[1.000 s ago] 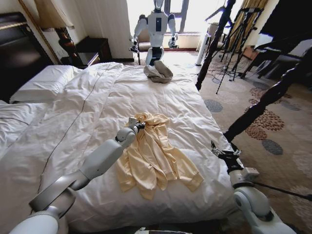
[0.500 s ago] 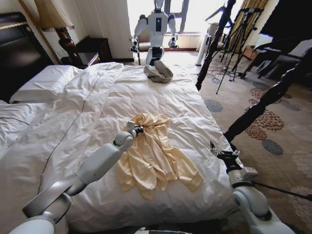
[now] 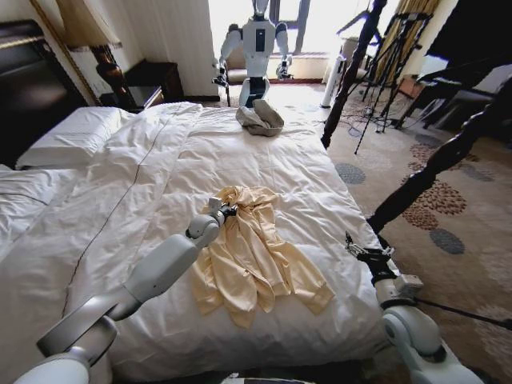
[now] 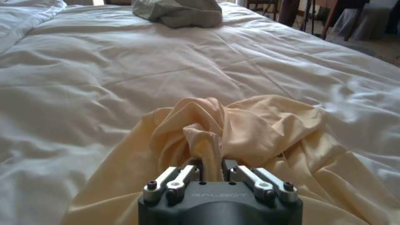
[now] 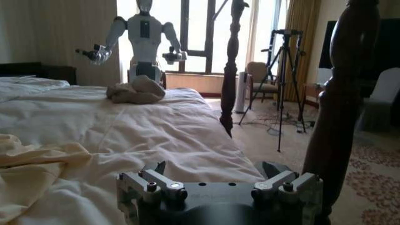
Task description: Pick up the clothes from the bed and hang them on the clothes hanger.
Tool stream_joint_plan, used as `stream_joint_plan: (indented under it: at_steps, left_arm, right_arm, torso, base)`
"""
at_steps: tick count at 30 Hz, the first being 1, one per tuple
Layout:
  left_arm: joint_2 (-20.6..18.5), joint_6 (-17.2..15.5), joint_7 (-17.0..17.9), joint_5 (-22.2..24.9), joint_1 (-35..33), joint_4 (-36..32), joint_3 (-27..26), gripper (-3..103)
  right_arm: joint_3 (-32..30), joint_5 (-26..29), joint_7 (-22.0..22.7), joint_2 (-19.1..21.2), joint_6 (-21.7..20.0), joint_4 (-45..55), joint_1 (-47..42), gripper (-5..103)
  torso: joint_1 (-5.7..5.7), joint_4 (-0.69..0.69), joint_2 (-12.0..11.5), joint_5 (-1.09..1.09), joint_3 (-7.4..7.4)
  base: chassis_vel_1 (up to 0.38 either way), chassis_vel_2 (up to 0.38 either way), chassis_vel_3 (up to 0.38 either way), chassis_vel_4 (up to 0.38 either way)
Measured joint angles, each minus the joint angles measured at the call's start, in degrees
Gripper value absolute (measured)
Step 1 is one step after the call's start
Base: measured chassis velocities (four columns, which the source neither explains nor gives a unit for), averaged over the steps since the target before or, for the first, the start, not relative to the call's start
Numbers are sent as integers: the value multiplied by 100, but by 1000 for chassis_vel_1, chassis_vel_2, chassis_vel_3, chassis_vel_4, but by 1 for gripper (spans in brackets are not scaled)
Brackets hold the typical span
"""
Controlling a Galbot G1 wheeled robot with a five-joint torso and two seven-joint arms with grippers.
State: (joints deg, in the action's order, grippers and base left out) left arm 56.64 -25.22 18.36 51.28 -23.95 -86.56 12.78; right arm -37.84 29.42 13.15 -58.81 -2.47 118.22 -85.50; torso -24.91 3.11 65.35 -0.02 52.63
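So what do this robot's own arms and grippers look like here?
Both arms are smooth, rounded, pale grey-white shells. The left arm narrows to a round wrist joint, and its gripper has a dark grey body embossed with lettering, plus silvery metal finger mounts with black screws. The right arm carries dark cabling near the wrist; the right gripper has matching dark body and bolted silver brackets.

A grey-beige cloth bundle (image 3: 259, 118) lies at the far side of the duvet. Beyond it stands a white humanoid robot (image 3: 257, 44) by the window, with tripods (image 3: 390, 64) on patterned carpet (image 3: 448, 208).
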Motion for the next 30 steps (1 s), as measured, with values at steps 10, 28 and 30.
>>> stream_joint_plan:
  at_steps: [10,28,30]
  left_arm:
    - [-223,-76,-151,21,-120,-152,-140,1]
    - [-268,98,-120,11,-265,-268,-163,30]
    - [-306,139,-221,26,-281,-297,-173,34]
  right_arm:
    - [29,-1,6,-3,-13,-24,28,100]
    - [27,-30,12,-41,-50,-1,-19,100]
    - [29,-30,14,-40,-56,-1,-12,100]
  torso:
    - [0,0,0,0,0]
    - [0,0,0,0,0]
    - [0,0,0,0,0]
  base:
    - [0,0,0,0]
    - [0,0,0,0]
    - [0,0,0,0]
